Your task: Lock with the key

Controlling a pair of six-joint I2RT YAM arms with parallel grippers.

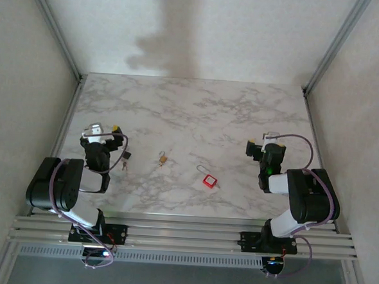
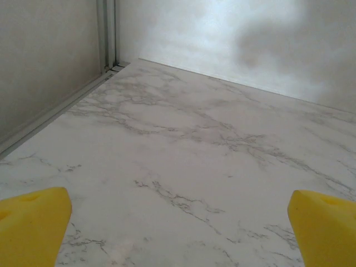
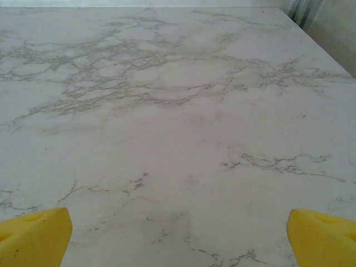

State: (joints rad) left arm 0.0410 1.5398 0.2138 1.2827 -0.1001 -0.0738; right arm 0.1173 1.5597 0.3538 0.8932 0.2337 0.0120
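Red padlock [image 1: 210, 180] flat, shackle pointing far-left diagonally; key [image 1: 125, 158] detail unreadable; left gripper [image 1: 104, 131], right gripper [image 1: 265, 142] wide, empty.

A grey-veined marble desk [image 1: 191, 110] stands enclosed by pale walls [image 1: 260, 30], aluminium posts [image 1: 55, 27] at its far corners, a shadow [image 1: 166, 47] darkening the back wall.

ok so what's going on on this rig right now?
Nothing is being handled yet. The left gripper and the right gripper are both open and hold nothing, one on each side of the marble table. Between them lie a small brass padlock, a red padlock and a dark key, which is close beside the left gripper. The locking has not started.
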